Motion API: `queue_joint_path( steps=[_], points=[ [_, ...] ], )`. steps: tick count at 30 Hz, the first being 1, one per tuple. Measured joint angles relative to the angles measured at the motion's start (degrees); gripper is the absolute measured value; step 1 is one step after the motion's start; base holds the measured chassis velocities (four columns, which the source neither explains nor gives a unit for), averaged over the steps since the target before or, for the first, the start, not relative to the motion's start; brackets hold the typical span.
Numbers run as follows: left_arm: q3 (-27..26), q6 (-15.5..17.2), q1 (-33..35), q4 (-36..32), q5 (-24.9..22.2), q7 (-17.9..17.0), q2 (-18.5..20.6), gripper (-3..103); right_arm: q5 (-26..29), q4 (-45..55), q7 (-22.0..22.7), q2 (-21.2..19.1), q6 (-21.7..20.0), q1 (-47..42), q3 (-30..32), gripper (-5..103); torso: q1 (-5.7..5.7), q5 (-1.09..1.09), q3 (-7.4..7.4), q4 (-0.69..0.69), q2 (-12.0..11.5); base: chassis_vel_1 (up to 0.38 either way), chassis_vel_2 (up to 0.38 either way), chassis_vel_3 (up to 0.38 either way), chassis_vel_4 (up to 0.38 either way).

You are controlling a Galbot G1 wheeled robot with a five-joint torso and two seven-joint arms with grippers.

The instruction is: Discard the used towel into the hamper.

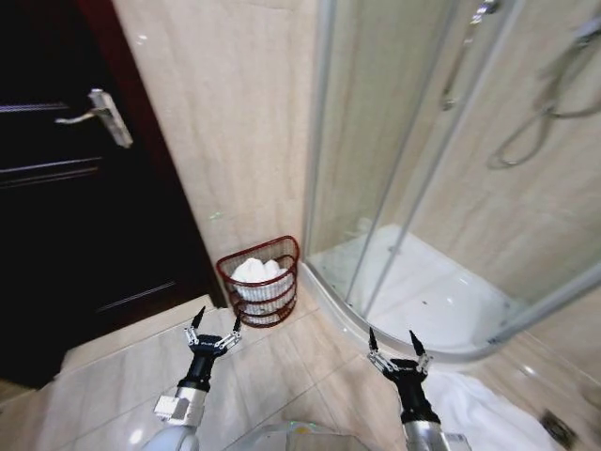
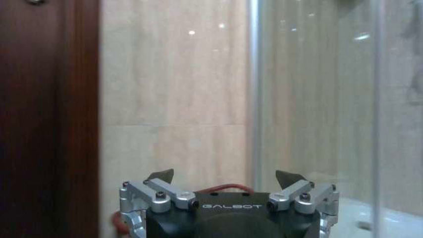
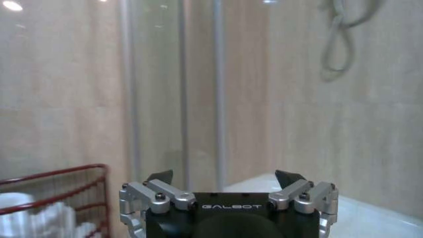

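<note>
The hamper [image 1: 278,309], a small reddish-brown wire basket, stands on the floor against the beige wall, between the dark door and the shower. White towelling [image 1: 258,272] lies piled inside it. Another white cloth [image 1: 488,406] is spread on the floor at the lower right. My left gripper [image 1: 218,317] is open and empty, just in front of the hamper and a little to its left. Off to the right, my right gripper [image 1: 392,334] is also open and empty, near the shower base. The right wrist view has the hamper [image 3: 59,173] with its towelling [image 3: 39,218] beyond the open right gripper [image 3: 225,174]. A strip of the hamper rim [image 2: 225,187] peeks over the open left gripper [image 2: 225,174].
A dark wooden door [image 1: 66,216] with a metal handle [image 1: 103,115] stands at the left. A curved glass shower enclosure [image 1: 404,188] with a raised white base [image 1: 432,301] takes up the right. A floor drain [image 1: 560,430] sits at the lower right. Tiled floor lies between my arms.
</note>
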Motion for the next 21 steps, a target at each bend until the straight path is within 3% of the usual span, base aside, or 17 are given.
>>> queue_joint_path(
  steps=[7,21],
  points=[
    [0.0,0.0,-0.5,0.4,-0.1,-0.4,0.0,100,0.0,-0.1,2.8,0.1,-0.9,-0.6,0.0,100,0.00,0.00,0.00,-0.02,0.0,-0.117,-0.120,-0.120,-0.117],
    [0.0,-0.1,-0.5,0.5,-0.3,-0.6,0.5,100,-0.1,-0.7,3.4,0.8,-0.5,-1.2,-0.3,100,0.00,0.00,0.00,0.01,0.0,-0.023,-0.021,-0.017,-0.016]
  ],
)
